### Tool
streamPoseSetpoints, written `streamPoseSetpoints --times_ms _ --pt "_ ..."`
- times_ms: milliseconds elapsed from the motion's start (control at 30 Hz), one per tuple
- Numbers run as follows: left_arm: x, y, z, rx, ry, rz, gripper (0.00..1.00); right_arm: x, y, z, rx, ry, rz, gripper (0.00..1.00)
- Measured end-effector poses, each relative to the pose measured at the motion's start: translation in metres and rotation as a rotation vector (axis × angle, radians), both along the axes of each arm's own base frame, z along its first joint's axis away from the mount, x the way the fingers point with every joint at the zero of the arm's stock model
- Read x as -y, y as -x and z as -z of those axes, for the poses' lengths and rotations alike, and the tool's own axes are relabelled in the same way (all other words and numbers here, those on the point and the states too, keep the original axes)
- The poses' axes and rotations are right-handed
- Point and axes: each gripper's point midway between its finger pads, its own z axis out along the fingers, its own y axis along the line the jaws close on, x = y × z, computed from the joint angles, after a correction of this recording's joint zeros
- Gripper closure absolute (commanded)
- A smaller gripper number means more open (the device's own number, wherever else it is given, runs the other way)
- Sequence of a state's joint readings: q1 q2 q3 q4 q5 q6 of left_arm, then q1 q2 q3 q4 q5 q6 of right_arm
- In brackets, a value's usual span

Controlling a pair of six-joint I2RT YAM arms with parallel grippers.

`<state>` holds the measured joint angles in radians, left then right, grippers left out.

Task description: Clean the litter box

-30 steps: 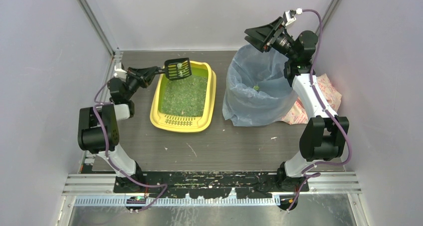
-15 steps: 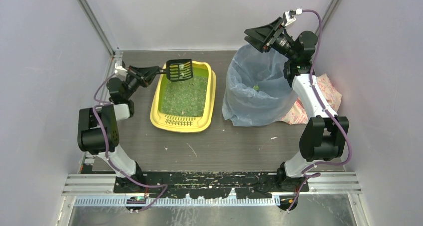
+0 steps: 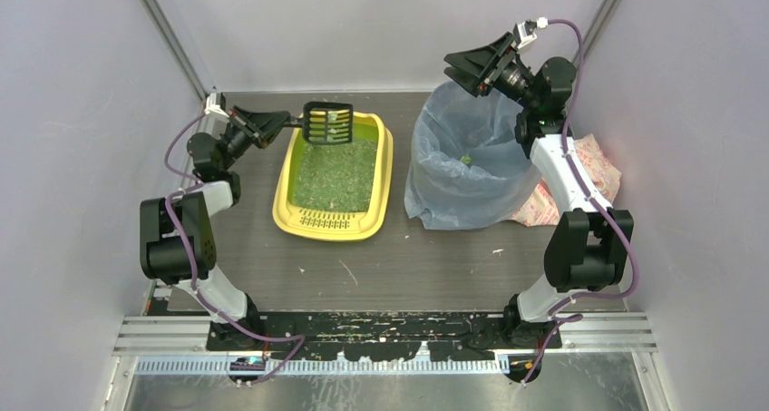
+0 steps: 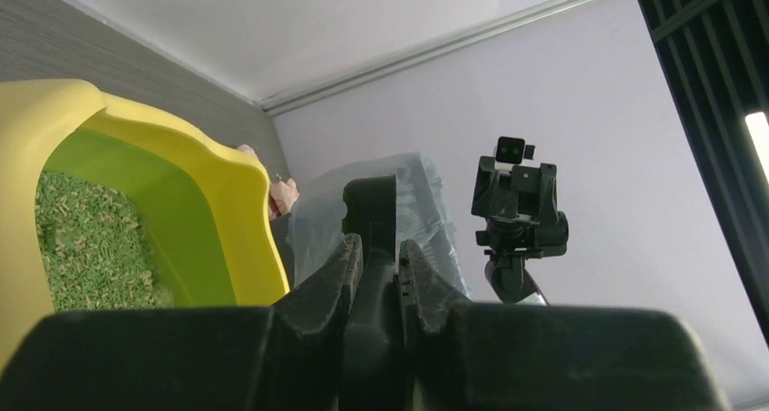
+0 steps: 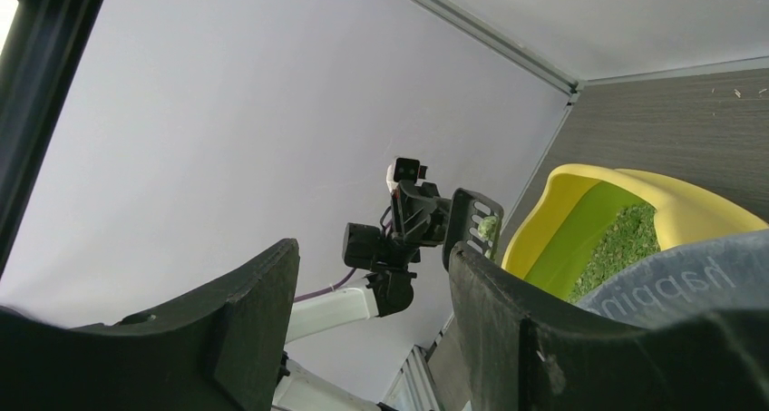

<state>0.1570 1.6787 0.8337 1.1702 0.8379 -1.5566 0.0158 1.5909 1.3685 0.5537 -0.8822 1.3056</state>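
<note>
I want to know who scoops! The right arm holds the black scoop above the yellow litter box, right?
No, the left end effector holds the black scoop above the yellow litter box; the top external view shows it.

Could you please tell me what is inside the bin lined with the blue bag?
One small green clump lies inside the blue-lined bin. Its crumpled walls hide much of the bottom, so anything lower down cannot be seen.
</note>
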Motion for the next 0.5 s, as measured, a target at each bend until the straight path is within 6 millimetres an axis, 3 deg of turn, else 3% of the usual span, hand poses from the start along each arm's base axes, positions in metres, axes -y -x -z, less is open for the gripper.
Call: streamPoseSetpoints --times_ms 300,500 --pt "-0.003 -0.003 -0.002 0.021 -0.063 -0.021 1.00 0.000 -0.001 0.001 -0.006 -0.003 -0.002 0.34" --pt "0.005 -0.018 -0.019 -0.020 -0.012 -0.049 1.00 0.000 -0.004 0.004 -0.013 -0.006 -0.003 0.34"
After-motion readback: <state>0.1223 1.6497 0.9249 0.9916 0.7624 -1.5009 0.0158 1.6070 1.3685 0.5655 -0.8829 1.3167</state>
